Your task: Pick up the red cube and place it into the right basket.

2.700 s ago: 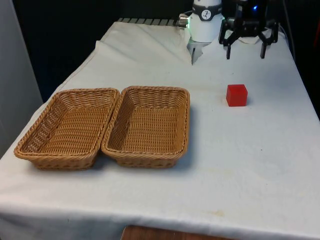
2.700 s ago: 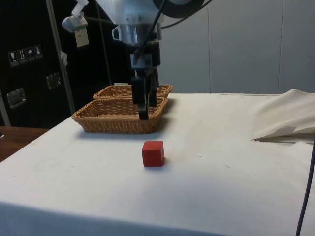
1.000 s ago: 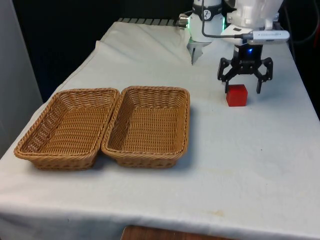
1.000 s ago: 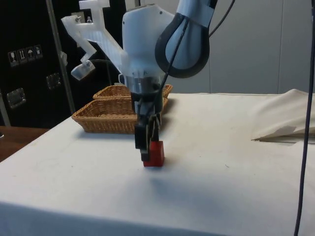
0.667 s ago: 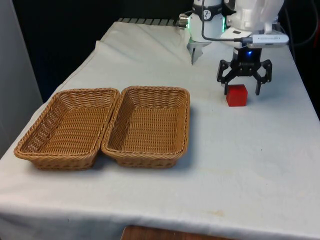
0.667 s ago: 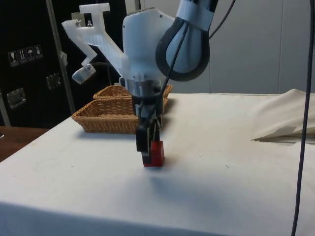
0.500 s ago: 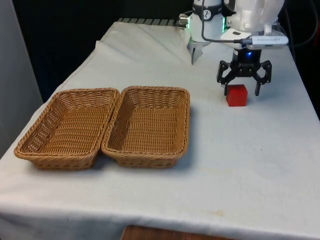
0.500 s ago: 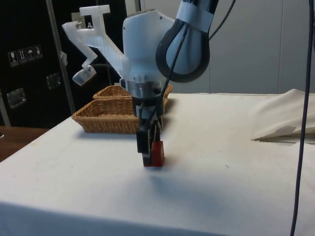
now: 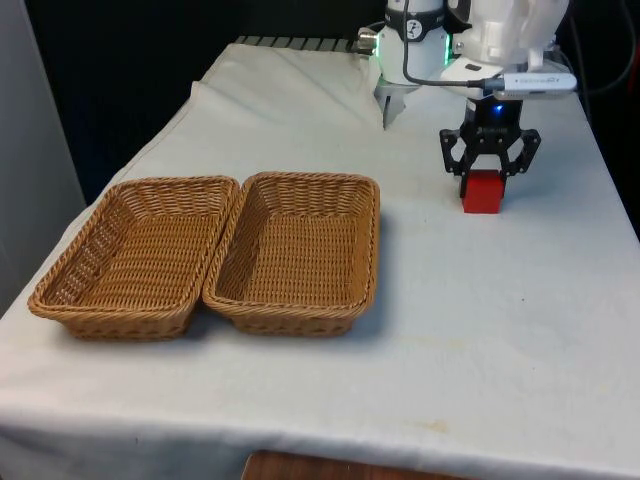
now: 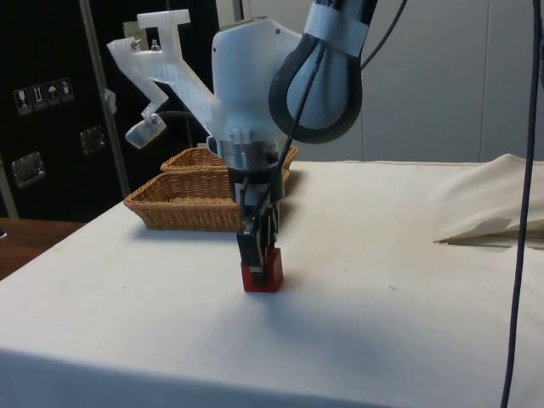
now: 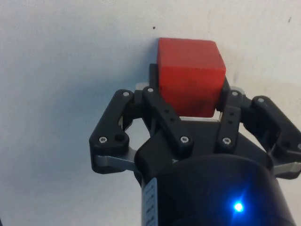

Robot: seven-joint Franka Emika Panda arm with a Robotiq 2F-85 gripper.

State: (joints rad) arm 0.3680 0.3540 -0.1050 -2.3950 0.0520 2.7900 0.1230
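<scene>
The red cube (image 9: 482, 194) rests on the white cloth at the front view's right, near the table's far end. My black gripper (image 9: 483, 180) has come straight down over it, and its fingers press on two opposite sides. In the side view the gripper (image 10: 258, 255) covers the cube's (image 10: 263, 277) upper part. The wrist view has the cube (image 11: 189, 70) wedged between the gripper's (image 11: 189, 92) two fingers. The right basket (image 9: 313, 179), woven wicker, stands at the front view's middle with nothing in it, well left of the cube.
A second wicker basket (image 9: 172, 183) touches the right one on its left side. In the side view both baskets (image 10: 191, 202) stand behind the arm. Folded cloth (image 10: 497, 200) bunches at the table's far end near the robot base.
The fingers, spread wide around the cube, have closed onto its sides. The cube has shifted slightly to the front view's right. The arm has come down low over it.
</scene>
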